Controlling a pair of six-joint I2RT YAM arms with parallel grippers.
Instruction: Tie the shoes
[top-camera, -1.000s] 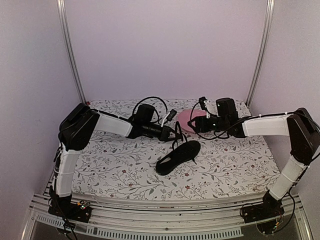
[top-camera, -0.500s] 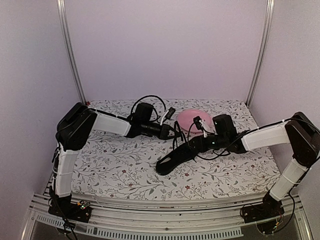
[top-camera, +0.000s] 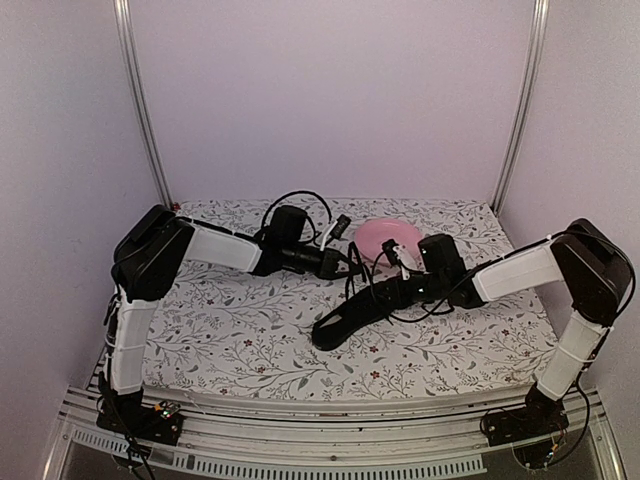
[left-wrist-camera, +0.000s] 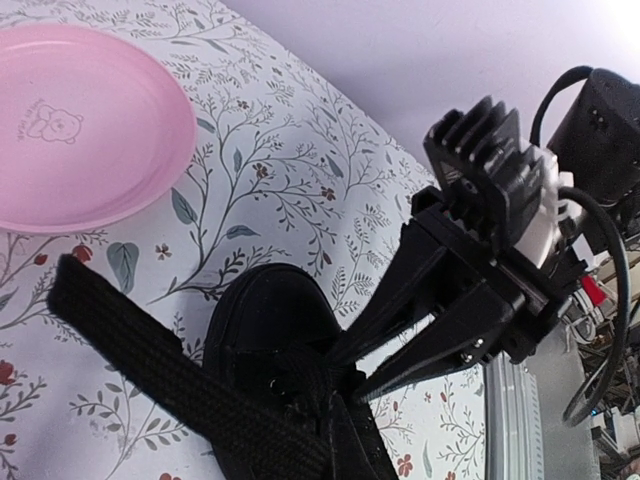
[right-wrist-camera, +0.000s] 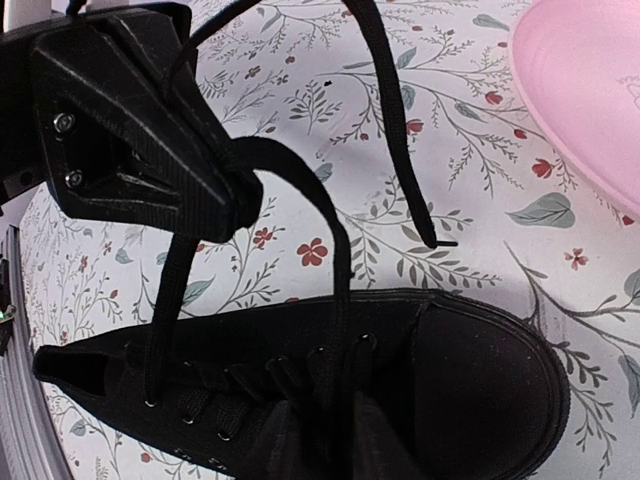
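Note:
The black shoe lies on the floral cloth, toe towards the pink plate. My left gripper hovers just beyond the shoe and is shut on a lace. In the right wrist view the left gripper pinches that lace, which rises taut from the eyelets. My right gripper is down on the shoe at the laced part. The right gripper has its jaws narrowly apart, one on each side of the other lace. From the left wrist, the right gripper meets the shoe at the tongue.
The pink plate sits just beyond the toe, close to both wrists. A loose lace end hangs over the cloth beside the shoe. Cables loop above the left wrist. Metal posts and walls close in the table at the back and sides.
The right arm swung from above the plate down onto the shoe's laces, and its jaws narrowed. The left gripper stayed shut on its lace and shifted slightly left.

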